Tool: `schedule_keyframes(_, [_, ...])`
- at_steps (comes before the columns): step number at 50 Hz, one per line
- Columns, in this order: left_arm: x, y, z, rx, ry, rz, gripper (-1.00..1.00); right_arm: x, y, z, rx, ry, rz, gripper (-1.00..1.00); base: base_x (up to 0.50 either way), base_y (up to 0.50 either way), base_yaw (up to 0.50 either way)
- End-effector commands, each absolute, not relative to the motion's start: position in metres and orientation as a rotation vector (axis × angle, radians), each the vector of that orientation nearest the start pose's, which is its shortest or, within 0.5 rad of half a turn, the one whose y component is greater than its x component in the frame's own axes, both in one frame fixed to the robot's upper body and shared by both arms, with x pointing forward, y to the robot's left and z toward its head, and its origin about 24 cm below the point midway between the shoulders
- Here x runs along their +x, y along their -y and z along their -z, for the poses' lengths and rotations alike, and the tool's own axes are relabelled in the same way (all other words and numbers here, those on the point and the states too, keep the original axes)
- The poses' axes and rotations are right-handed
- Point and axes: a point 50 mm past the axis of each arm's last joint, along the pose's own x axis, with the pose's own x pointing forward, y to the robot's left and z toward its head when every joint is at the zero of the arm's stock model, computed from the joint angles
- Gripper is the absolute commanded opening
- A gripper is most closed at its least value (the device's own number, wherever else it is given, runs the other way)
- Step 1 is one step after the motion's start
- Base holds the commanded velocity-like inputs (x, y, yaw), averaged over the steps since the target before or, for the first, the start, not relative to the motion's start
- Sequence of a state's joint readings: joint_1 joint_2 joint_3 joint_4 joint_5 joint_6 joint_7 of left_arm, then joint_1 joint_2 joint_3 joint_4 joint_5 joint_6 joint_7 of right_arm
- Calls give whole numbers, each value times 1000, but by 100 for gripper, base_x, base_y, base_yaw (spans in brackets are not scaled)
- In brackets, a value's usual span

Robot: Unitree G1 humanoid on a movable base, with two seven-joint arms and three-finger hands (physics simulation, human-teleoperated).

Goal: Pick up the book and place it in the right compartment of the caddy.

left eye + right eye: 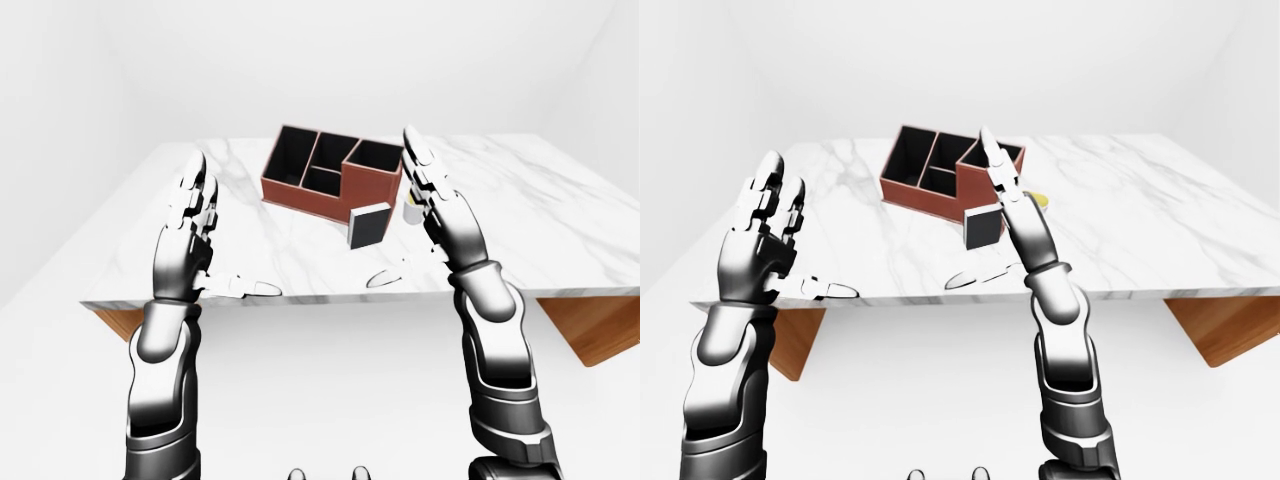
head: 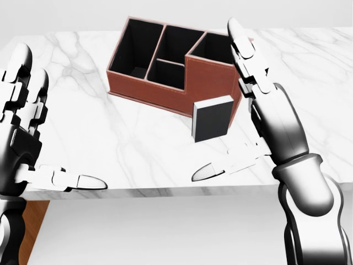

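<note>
White marble bench [image 1: 560, 230] fills the middle, wooden ends showing under both sides. A white cup [image 1: 411, 212] with yellow inside stands on it, partly hidden.

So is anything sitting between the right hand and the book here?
No. In the head view only bare marble table shows between the open right hand and the upright book; they stand apart.

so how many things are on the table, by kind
caddy: 1
book: 1
cup, mostly hidden behind the right hand: 1
total: 3
</note>
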State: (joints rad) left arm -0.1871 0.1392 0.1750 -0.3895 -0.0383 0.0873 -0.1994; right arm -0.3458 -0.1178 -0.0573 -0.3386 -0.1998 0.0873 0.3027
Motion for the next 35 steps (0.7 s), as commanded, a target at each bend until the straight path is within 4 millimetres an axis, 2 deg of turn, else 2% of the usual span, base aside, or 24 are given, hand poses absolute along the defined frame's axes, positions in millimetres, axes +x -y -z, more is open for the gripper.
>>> schedule_keyframes(1, [258, -183, -175, 153, 489, 94, 100, 276, 137, -201, -407, 565, -253, 100, 29, -2, 0])
schedule_keyframes(35, [259, -183, -175, 157, 487, 95, 100, 274, 138, -203, -469, 565, -265, 100, 26, 0, 0])
